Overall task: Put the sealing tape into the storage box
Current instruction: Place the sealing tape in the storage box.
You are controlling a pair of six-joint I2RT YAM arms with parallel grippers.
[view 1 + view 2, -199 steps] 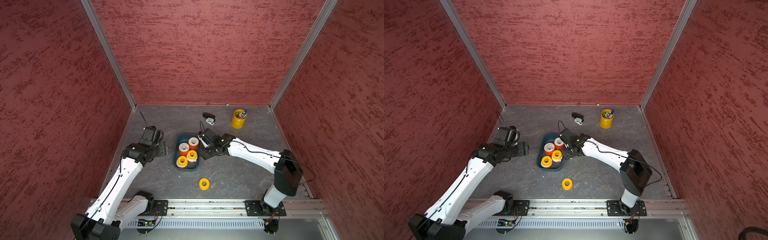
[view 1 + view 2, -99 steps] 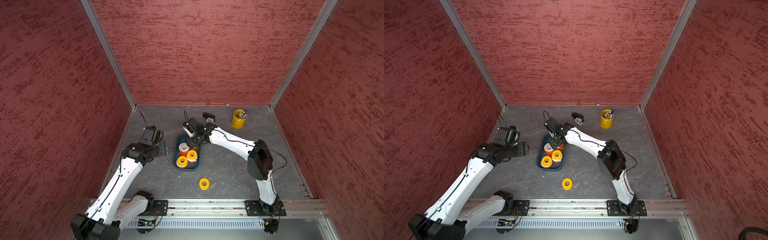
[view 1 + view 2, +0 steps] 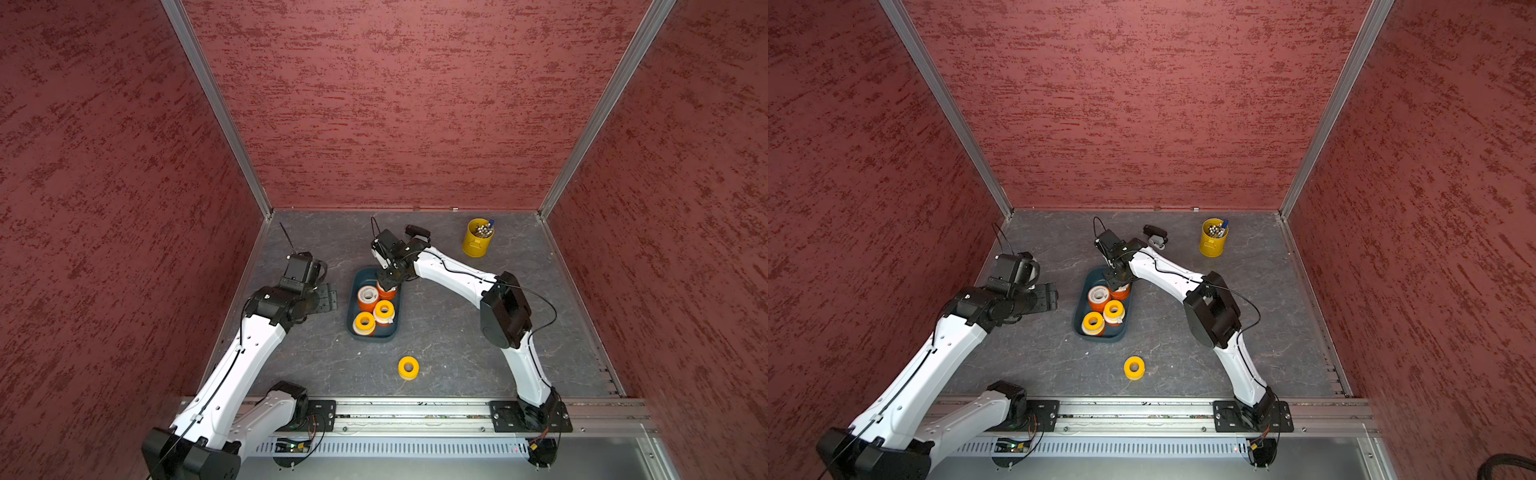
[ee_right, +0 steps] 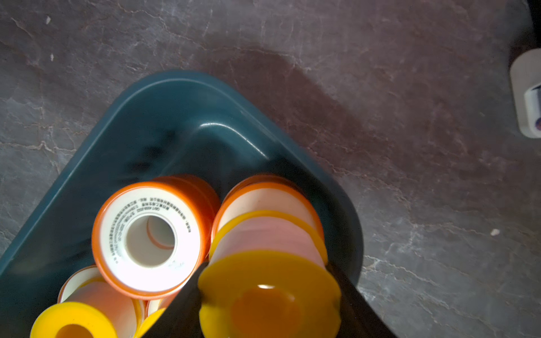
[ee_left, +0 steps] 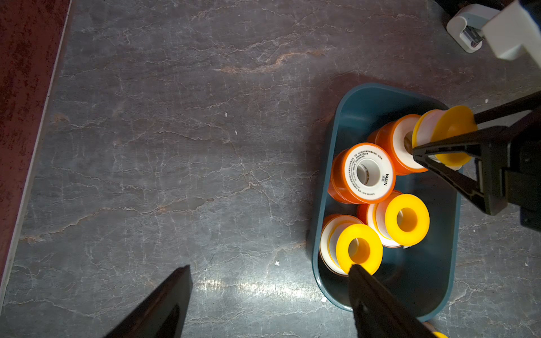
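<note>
The storage box (image 3: 351,308) is a dark teal tray in the middle of the table, also in the other top view (image 3: 1079,309). It holds two orange sealing tape rolls (image 3: 367,296) and two yellow ones (image 3: 384,309). My right gripper (image 3: 387,282) hangs over the box's far end, shut on a yellow roll (image 4: 268,263) just above an orange roll (image 4: 263,196). One yellow roll (image 3: 408,367) lies loose on the table nearer the front rail. My left gripper (image 3: 324,295) hovers left of the box, open and empty (image 5: 269,272).
A black-and-white stapler-like item (image 3: 417,232) lies behind the right arm. A yellow pen cup (image 3: 478,239) stands at the back right. Red walls close in the left, right and back sides. The rail (image 3: 415,409) runs along the front.
My right gripper has swung left from beside the box to over its far end, carrying the yellow roll. The left arm has not moved.
</note>
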